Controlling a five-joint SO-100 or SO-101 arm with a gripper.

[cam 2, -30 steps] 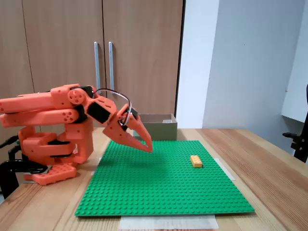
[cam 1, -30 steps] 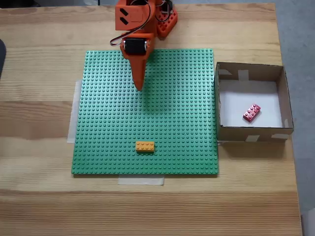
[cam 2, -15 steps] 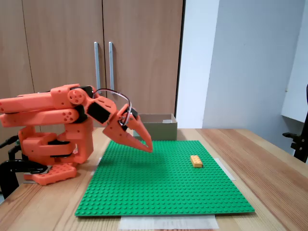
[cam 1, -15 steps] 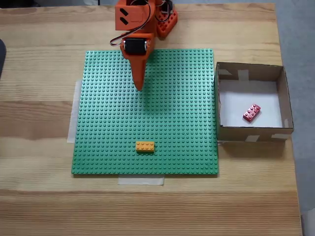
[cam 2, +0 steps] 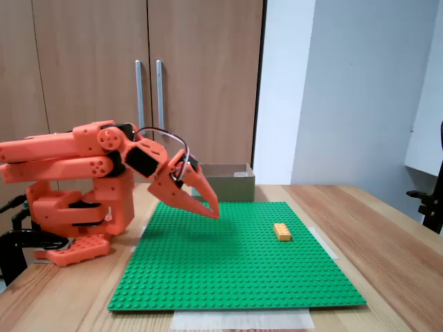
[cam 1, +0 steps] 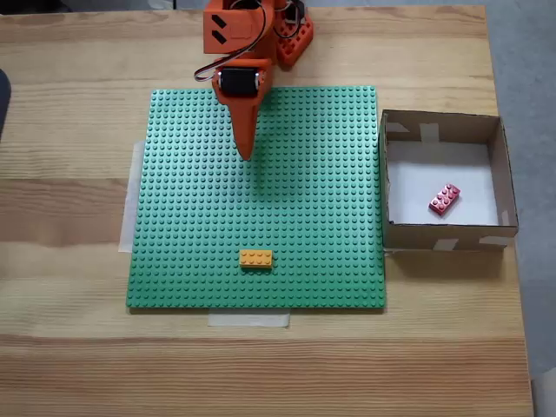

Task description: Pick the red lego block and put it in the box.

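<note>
Bright, even indoor light; both views sharp, soft shadows, no glare or blur

Open green baseplate (cam 1: 304, 200), only a yellow-orange brick (cam 1: 255, 258) near its front.

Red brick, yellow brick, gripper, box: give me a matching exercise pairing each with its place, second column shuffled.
Things:
1. red brick
2. yellow brick
3. gripper
4. box

Places:
A. on the table, against the green baseplate's right edge in the top-down fixed view
B. on the baseplate, near its front edge
C. inside the box, on its white bottom
D. above the baseplate's far half, holding nothing

Pairs: 1-C, 2-B, 3-D, 4-A
</note>
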